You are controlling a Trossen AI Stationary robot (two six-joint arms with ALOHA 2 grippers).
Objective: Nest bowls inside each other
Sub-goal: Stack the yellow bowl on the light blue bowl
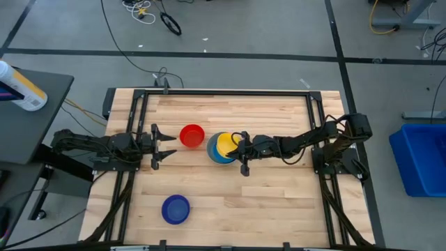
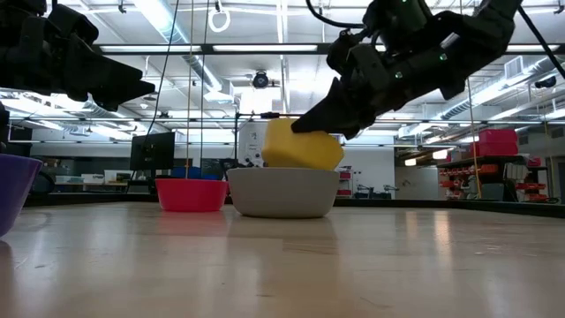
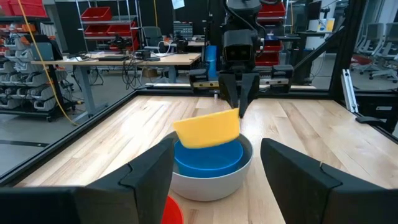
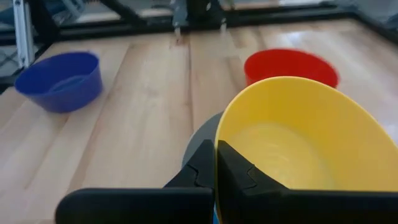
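Note:
The grey bowl sits on the table's middle with the light blue bowl nested in it. Over them hangs the yellow bowl, tilted, with my right gripper shut on it. The red bowl stands just left of the stack. The dark blue bowl stands near the front edge. My left gripper waits open at the left, level, facing the stack and touching nothing. My right gripper pinches the yellow bowl's rim on the side toward the table's right, one finger inside the bowl and one outside. The fingers slant down from the right. The bowl tilts, its mouth toward the gripper. Its base dips behind the grey bowl's rim; whether it rests on the light blue bowl, I cannot tell.
A black metal frame runs around the wooden tabletop. Bare wood lies between the stack and the dark blue bowl and along the far side. Beyond the table, a blue bin stands on the floor at the right.

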